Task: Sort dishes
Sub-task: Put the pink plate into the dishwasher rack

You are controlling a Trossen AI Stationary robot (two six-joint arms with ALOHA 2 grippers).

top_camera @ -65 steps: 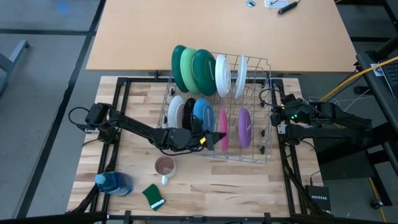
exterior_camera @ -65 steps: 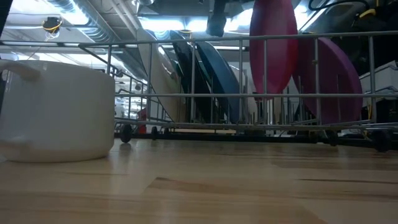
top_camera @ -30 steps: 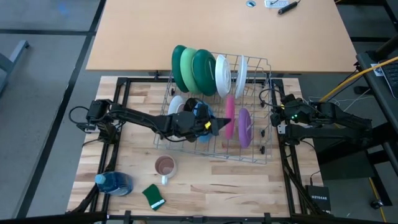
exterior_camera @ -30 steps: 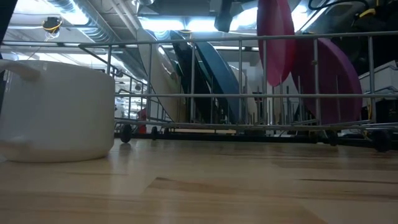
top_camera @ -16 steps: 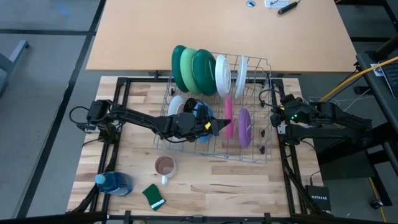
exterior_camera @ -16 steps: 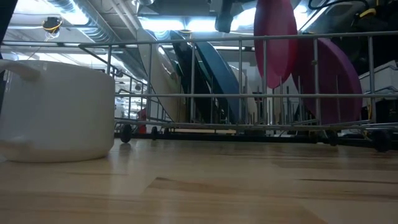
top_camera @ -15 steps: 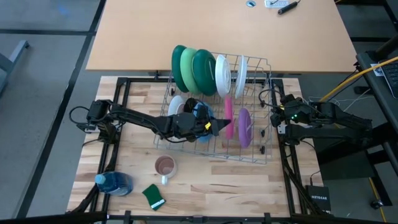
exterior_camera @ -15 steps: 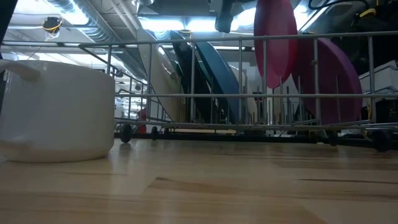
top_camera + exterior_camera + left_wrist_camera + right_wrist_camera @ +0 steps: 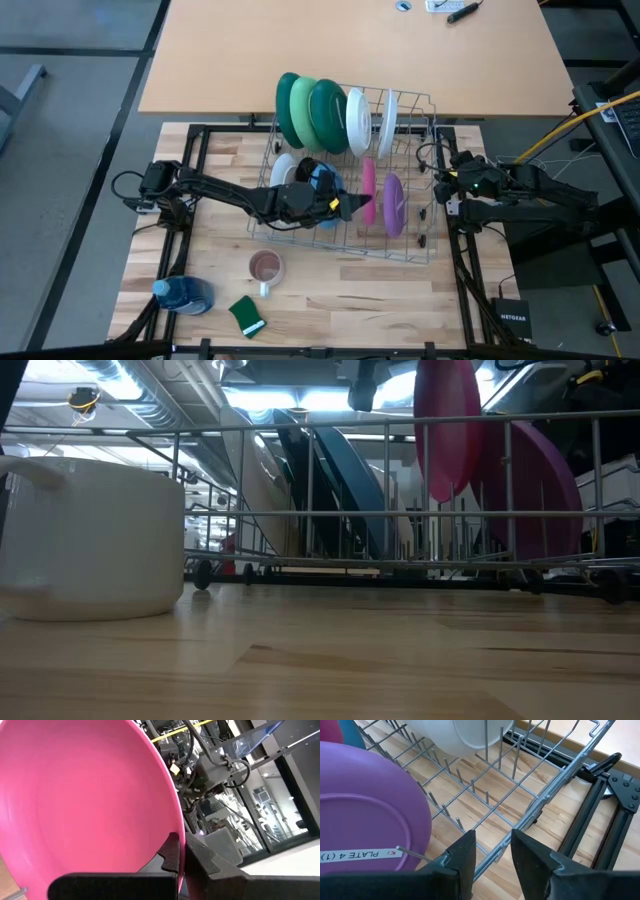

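A wire dish rack (image 9: 430,225) holds dark and light green plates (image 9: 305,110) and white plates (image 9: 357,120) standing on edge in its far row. A white plate (image 9: 284,178), a black one, a blue one (image 9: 328,180) and a purple one (image 9: 393,205) stand in its near row. My left gripper (image 9: 357,207) is shut on a pink plate (image 9: 368,188) over the rack's middle, beside the purple plate (image 9: 545,480). My right gripper (image 9: 443,190) is open at the rack's right rim (image 9: 545,797); the rim wire runs past its fingers. My left gripper pinches the pink plate's rim (image 9: 176,827) between its two fingers, one on each face. The fingers come about level from the table's left. The plate (image 9: 448,430) stands on edge, lifted, its lower edge hanging inside the rack's walls above the tines.
A white mug (image 9: 266,268) with brown inside stands near the rack's front and fills the low view's left (image 9: 90,535). A blue bottle (image 9: 185,293) and a green sponge (image 9: 245,315) lie at the near left. A tan table (image 9: 350,50) lies beyond the far edge.
My left gripper has carried the pink plate a little up and toward the table's far edge, still on edge. Over the last second it has stayed almost still above the rack's middle.
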